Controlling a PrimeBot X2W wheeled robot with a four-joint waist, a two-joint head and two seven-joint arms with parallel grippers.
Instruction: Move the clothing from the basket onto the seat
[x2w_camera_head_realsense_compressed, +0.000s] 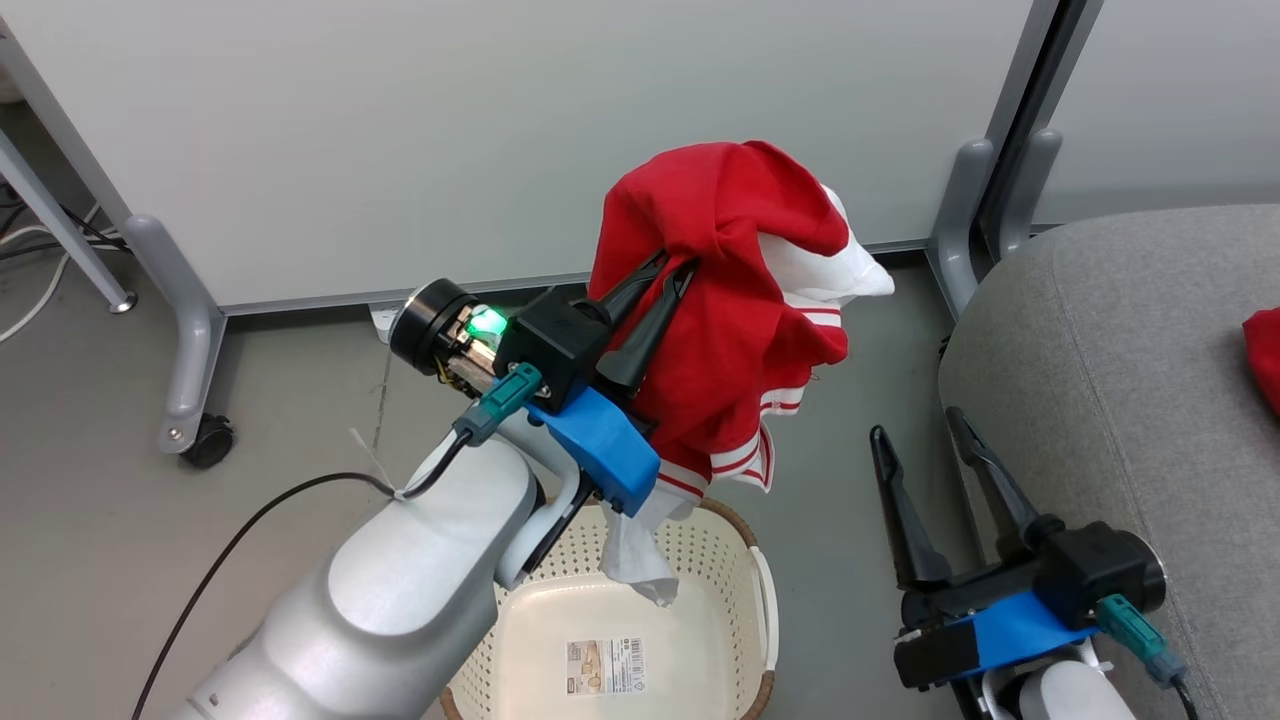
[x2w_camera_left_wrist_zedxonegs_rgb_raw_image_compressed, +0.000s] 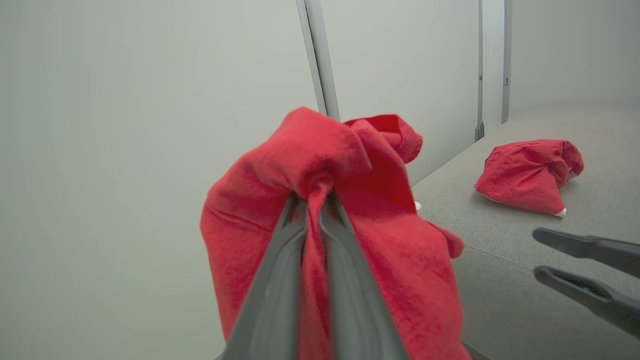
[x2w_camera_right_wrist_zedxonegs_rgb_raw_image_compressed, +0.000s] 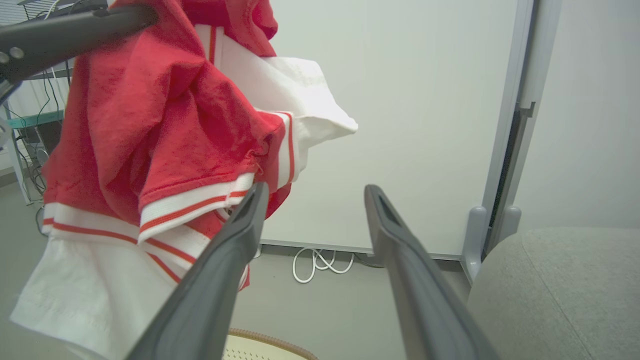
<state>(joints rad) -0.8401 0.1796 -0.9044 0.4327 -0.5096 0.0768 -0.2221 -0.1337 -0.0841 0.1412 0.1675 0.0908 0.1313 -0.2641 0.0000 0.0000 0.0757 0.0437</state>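
— Cream plastic at the bottom centre of the head view: is that the basket (x2w_camera_head_realsense_compressed: 700, 545)?
— Yes: brown rim, holes in its sides, a printed label (x2w_camera_head_realsense_compressed: 604, 667) on its floor. A white corner of the striped garment (x2w_camera_head_realsense_compressed: 730, 330) hangs down over its upper edge; whether it touches I cannot tell.
— What holds that garment?
— The left gripper (x2w_camera_head_realsense_compressed: 678, 262), in the middle of the frame. Its fingers are pinched nearly together on a fold of red cloth, and the rest, red with white striped trim, drapes over them above the basket.
— And the right gripper (x2w_camera_head_realsense_compressed: 916, 424)?
— Lower right, fingers spread wide and holding nothing, just beside the grey seat (x2w_camera_head_realsense_compressed: 1120, 380). In its own wrist view the striped garment hangs at the upper left.
— Anything on the seat?
— The other red garment (x2w_camera_left_wrist_zedxonegs_rgb_raw_image_compressed: 525, 175) lies bunched on the cushion, at the right of the left wrist view and cut off by the right edge of the head view.
— Behind all that?
— A pale panel (x2w_camera_head_realsense_compressed: 500, 130) on grey legs across the top, with a black caster (x2w_camera_head_realsense_compressed: 208, 440) at the left.
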